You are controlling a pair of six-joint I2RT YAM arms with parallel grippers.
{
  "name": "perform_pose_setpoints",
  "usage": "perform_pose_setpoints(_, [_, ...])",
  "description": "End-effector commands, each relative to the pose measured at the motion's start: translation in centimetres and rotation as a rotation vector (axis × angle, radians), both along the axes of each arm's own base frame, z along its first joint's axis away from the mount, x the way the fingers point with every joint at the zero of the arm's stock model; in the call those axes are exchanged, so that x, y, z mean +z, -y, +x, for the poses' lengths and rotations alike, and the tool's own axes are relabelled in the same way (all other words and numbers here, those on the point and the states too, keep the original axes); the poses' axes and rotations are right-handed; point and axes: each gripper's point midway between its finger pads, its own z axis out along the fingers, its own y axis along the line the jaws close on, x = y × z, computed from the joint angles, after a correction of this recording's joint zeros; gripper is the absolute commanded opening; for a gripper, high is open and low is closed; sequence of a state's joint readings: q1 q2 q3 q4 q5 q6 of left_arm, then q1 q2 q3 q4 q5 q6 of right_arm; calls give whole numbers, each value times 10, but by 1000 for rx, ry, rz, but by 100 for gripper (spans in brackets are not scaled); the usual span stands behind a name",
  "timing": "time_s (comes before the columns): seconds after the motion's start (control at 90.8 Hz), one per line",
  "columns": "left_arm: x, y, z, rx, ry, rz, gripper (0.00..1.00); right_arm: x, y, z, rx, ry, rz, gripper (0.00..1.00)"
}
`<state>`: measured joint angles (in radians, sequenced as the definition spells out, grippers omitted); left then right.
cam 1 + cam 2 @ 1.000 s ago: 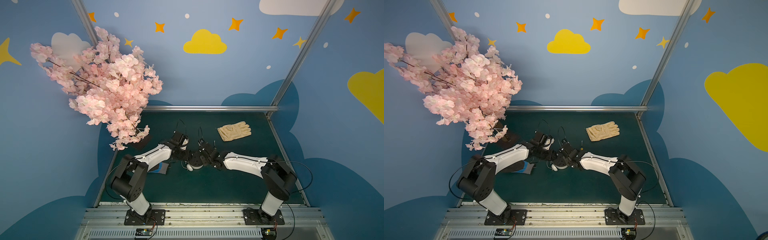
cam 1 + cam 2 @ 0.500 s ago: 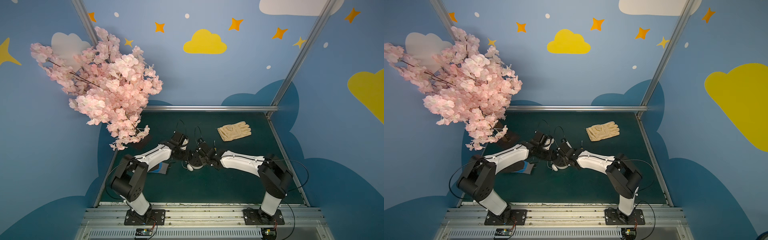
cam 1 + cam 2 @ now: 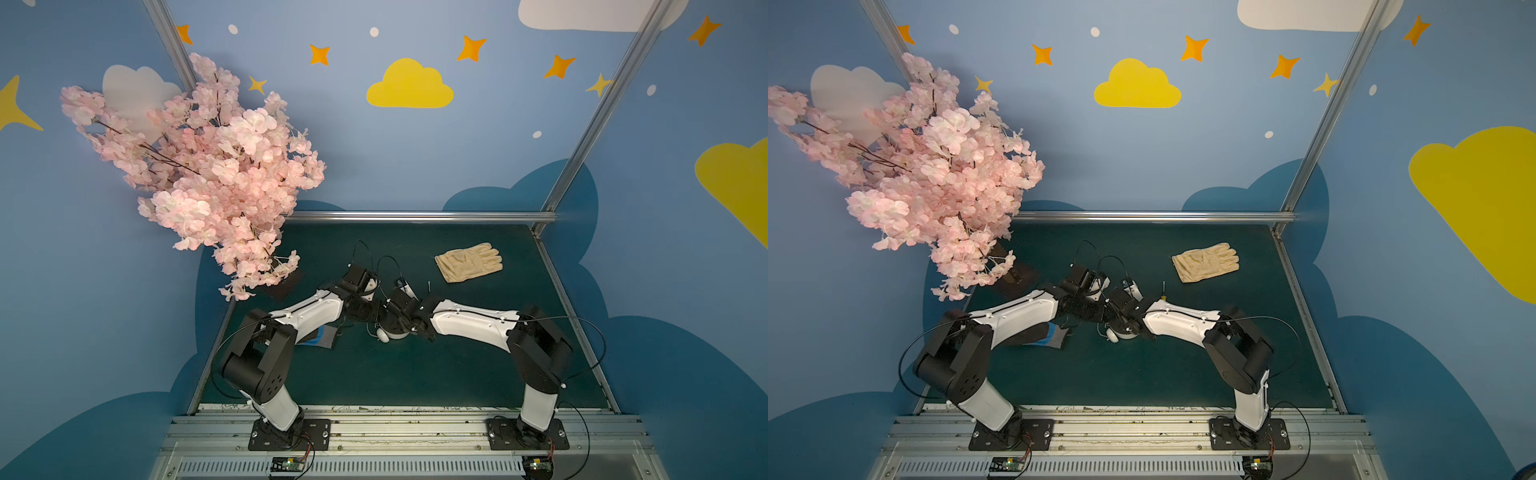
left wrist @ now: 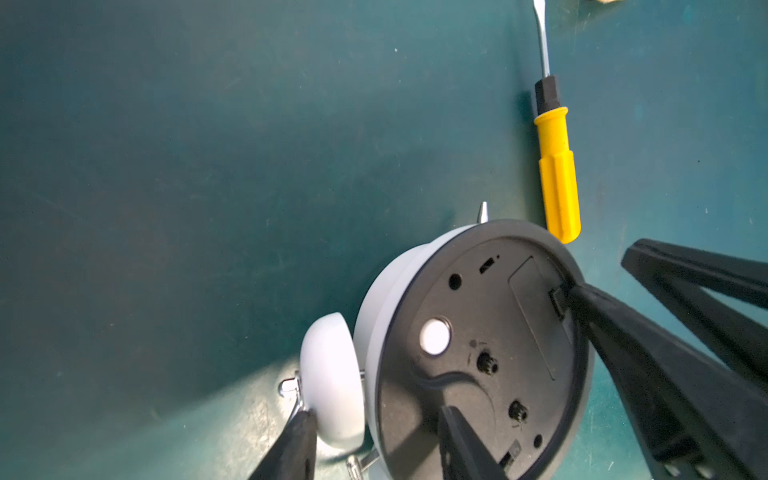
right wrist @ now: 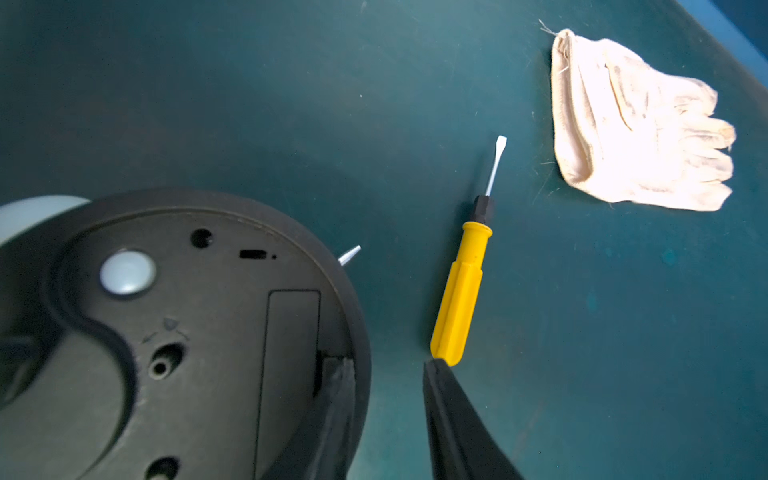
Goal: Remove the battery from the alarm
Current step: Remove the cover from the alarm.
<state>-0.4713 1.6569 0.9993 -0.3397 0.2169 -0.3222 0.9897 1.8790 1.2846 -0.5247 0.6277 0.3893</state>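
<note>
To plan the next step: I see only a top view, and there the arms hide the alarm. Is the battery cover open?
Observer: No. The right wrist view shows the alarm lying back up, with the cover closed.
Operator: What does the right gripper do?
Observer: The right gripper is open, with one finger at the cover's latch end and the other outside the alarm.
Operator: Is the screwdriver in use?
Observer: No. The screwdriver lies on the mat beside the alarm, in no gripper.
</note>
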Motion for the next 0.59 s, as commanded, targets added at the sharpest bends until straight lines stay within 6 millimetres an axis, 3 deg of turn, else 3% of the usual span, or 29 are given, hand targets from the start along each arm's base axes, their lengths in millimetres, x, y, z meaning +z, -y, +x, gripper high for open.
perform_pose_setpoints(0.0, [-21,-8,-16,5,-88,27,50,-34,41,-19,-37,-154,-185,33])
perform_pose_setpoints(0.33, [-21,-5,-18,3,-102,-6,49,-74,57,-70,-99,-491,-83,33])
perform_pose_setpoints(0.584, [-21,0,-19,-2,-113,-33,49,-89,51,-83,-63,-611,39,34])
